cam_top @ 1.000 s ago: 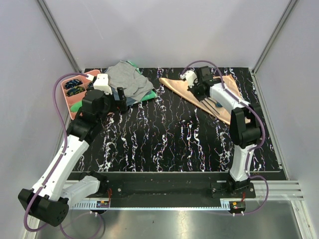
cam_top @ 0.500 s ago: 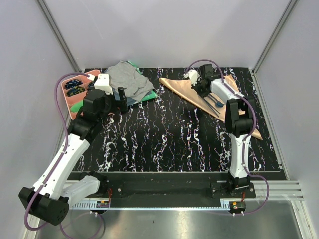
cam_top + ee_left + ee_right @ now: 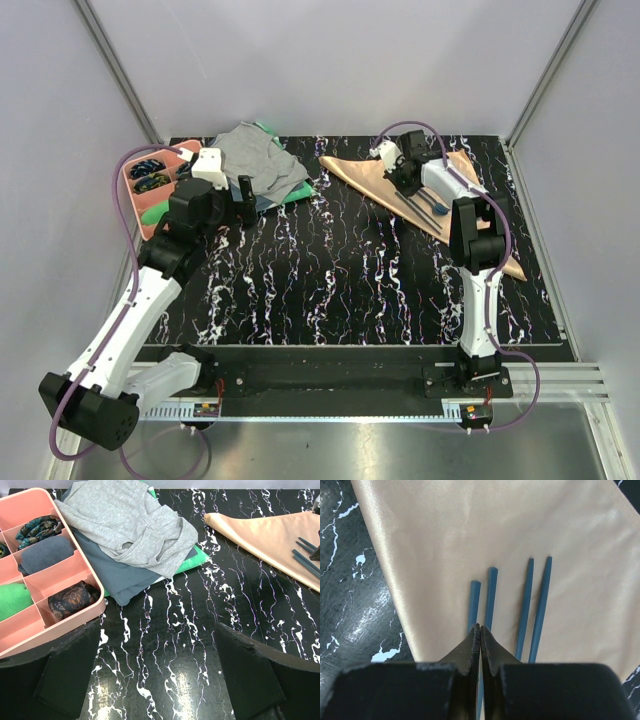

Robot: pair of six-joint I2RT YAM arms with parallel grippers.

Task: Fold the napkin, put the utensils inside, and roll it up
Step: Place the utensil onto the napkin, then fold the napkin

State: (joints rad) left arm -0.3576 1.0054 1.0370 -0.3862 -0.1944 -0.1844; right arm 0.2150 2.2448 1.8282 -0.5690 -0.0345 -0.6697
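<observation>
Napkin [image 3: 370, 178]: lies at the far right corner of the table [image 3: 330, 270], folded to a flat triangle with its long edge running toward the right edge. The fold looks finished, giving a doubled bed for the cutlery.
Utensils [image 3: 532, 605]: rest on the napkin, inside its edges and roughly parallel to one another. Four slim blue handles show in the right wrist view, in two close pairs. Laid side by side like this, they are judged ready to be wrapped as one bundle.
Right tool [image 3: 480, 630]: fingers pressed together with no gap showing. The tips sit low over the handle ends of the left-hand pair, and nothing is seen clamped between them. Whether the tips actually touch a handle cannot be told. A closed tip placed here suits nudging or aligning the handles, in my judgement.
Left tool [image 3: 156, 630]: fingers spread fully apart and holding nothing. It hovers over bare table near the far left corner, well apart from the napkin, probably parked out of the other arm's way.
Bystanders: the pink tray [image 3: 50, 630], grey cloth [image 3: 130, 520] and green cloth [image 3: 197, 560] lie at the far left and take no part in the task.
Stage: folding and loading appear done; rolling is not yet begun.
</observation>
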